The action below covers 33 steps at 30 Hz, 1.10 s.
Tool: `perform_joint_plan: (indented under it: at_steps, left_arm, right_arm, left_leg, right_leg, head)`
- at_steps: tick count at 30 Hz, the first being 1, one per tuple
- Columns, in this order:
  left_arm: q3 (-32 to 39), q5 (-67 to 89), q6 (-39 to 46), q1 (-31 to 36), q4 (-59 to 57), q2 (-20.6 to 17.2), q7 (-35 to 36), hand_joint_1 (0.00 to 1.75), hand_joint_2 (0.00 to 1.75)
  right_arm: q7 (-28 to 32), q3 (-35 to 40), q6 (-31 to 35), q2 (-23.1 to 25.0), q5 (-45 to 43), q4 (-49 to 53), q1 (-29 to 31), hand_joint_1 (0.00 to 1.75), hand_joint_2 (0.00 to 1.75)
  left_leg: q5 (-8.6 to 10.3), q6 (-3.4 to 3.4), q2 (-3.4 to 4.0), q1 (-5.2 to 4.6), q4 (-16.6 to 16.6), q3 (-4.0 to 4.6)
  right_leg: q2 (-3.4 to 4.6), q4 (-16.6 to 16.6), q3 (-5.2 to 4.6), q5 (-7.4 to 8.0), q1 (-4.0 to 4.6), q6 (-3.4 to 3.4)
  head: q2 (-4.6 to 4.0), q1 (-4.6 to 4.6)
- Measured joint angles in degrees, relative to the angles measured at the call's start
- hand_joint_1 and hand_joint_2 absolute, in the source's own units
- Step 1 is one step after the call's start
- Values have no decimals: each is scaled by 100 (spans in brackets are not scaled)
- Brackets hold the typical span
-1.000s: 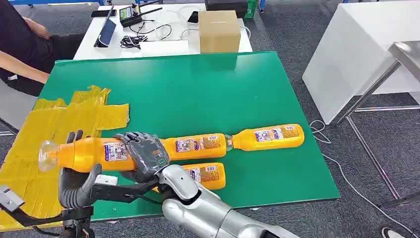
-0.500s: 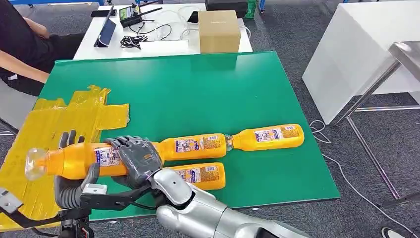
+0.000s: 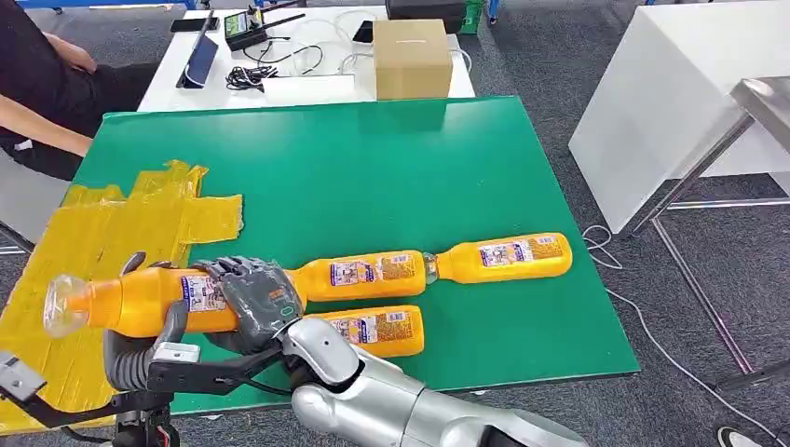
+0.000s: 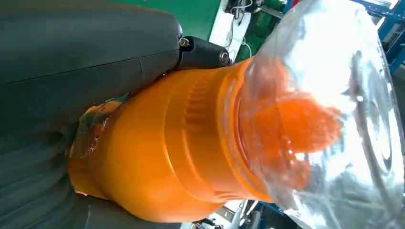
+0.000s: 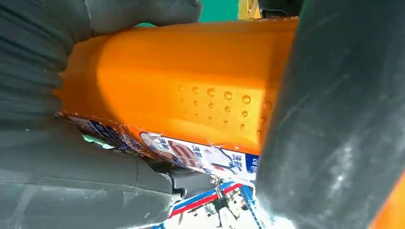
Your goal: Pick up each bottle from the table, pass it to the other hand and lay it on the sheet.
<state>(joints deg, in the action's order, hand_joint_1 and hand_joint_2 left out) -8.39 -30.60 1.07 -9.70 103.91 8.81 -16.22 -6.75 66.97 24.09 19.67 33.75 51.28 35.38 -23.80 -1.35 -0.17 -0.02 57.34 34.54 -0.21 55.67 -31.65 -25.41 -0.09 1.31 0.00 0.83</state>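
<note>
At the lower left of the head view both my hands hold one orange bottle [image 3: 140,300]; my right hand [image 3: 256,298] wraps its fingers [image 3: 244,272] around the labelled middle; my left hand [image 3: 140,358] cups it from beneath, thumb up against its side; it hangs over the yellow sheet [image 3: 84,242], clear cap leftward; three more bottles [image 3: 373,272] lie on the green surface [image 3: 373,177] right of centre.
</note>
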Motion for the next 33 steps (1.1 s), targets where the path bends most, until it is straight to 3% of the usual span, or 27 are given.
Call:
perform_joint_plan:
  at_steps: [17,18,19,20,21,27,33]
  left_arm:
    - [2,-35,-4,-4,-11,-2,-4,175,175]
    - [2,-35,-4,-4,-11,-2,-4,175,175]
    - [2,-35,-2,-4,-11,-2,-4,175,175]
    - [2,-37,-4,-4,-11,-2,-4,175,175]
    - [2,-37,-4,-4,-11,-2,-4,175,175]
    - [33,97,7,-41,-9,-4,-88,175,175]
    - [364,1816,554,-4,111,-4,-517,175,175]
  right_arm:
    - [20,0,9,0,-40,-24,0,175,175]
    - [20,0,9,0,-40,-24,0,138,175]
    - [20,0,9,0,-40,-24,0,0,175]
    - [20,0,9,0,-40,-24,0,0,175]
    - [20,0,7,0,-42,-24,-1,0,0]
    - [-129,44,-111,-2,44,-64,23,0,0]
    - [293,-467,-127,-124,847,-32,-220,0,0]
  left_leg:
    - [0,0,0,0,0,0]
    - [0,0,0,0,0,0]
    - [0,0,0,0,0,0]
    - [0,0,0,0,0,0]
    - [0,0,0,0,0,0]
    - [0,0,0,0,0,1]
    - [0,0,0,0,0,0]
  right_leg:
    - [0,0,0,0,0,0]
    - [0,0,0,0,0,0]
    - [0,0,0,0,0,0]
    - [0,0,0,0,0,0]
    - [0,0,0,0,0,0]
    - [0,0,-2,0,0,0]
    - [0,0,-3,0,0,0]
  head:
    - [0,-2]
    - [0,-2]
    - [0,-2]
    - [0,-2]
    - [0,-2]
    - [0,-2]
    - [0,-4]
